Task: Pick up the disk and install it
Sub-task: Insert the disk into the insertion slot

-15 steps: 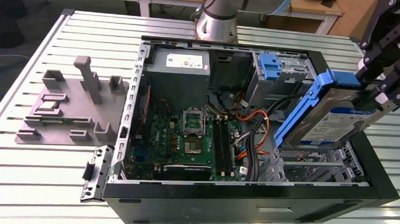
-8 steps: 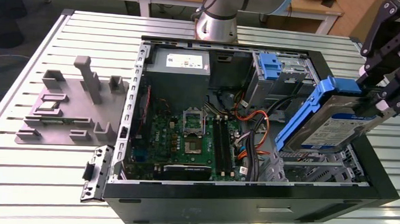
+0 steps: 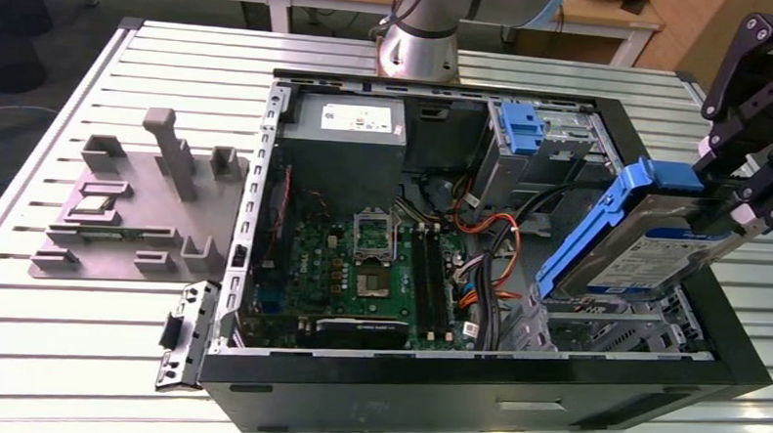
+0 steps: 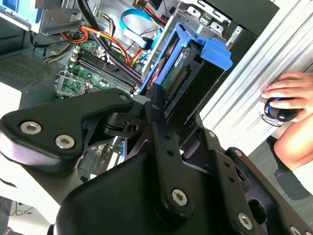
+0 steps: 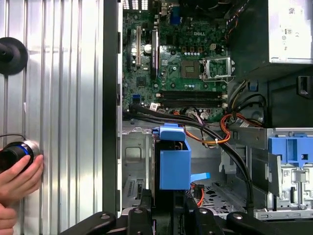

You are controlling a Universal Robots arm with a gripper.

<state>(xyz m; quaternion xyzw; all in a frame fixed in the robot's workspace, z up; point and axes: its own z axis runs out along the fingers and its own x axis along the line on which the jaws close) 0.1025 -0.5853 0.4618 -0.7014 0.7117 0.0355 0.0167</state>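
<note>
The end effector (image 3: pixel 737 204) is clamped on the disk (image 3: pixel 636 245), its black fingers closed on the upper end, where the blue bracket's tab sticks out. The disk hangs in the air, touching nothing else that can be seen. It is tilted steeply, labelled face toward the exterior camera, with its lower end pointing down into the open computer case (image 3: pixel 483 397). It sits over the metal drive cage (image 3: pixel 591 333) in the near corner of the case on the exterior view's right, just above it but not seated.

In the second wrist view the end effector (image 4: pixel 159 110) reaches down along the disk (image 4: pixel 178 73), whose connector edge faces the camera. In the first wrist view the blue bracket of the disk (image 5: pixel 173 164) stands directly in front of the end effector (image 5: pixel 168 218), above the cage.

The arm's base (image 3: pixel 421 32) stands on the slatted metal surface (image 3: pixel 68 340) behind the case. The end effector's linkage enters from the upper corner on the exterior view's right, slanting down to the disk.

Inside the case lie the green motherboard (image 3: pixel 358 264), a grey power supply (image 3: pixel 344 127) and another blue bracket (image 3: pixel 521 129) in the far bay. A grey fixture tray (image 3: pixel 139 215) rests on the surface at the exterior view's left. A person's hand (image 5: pixel 19 174) — at the surface's edge — holds a dark round object (image 5: pixel 14 154).
</note>
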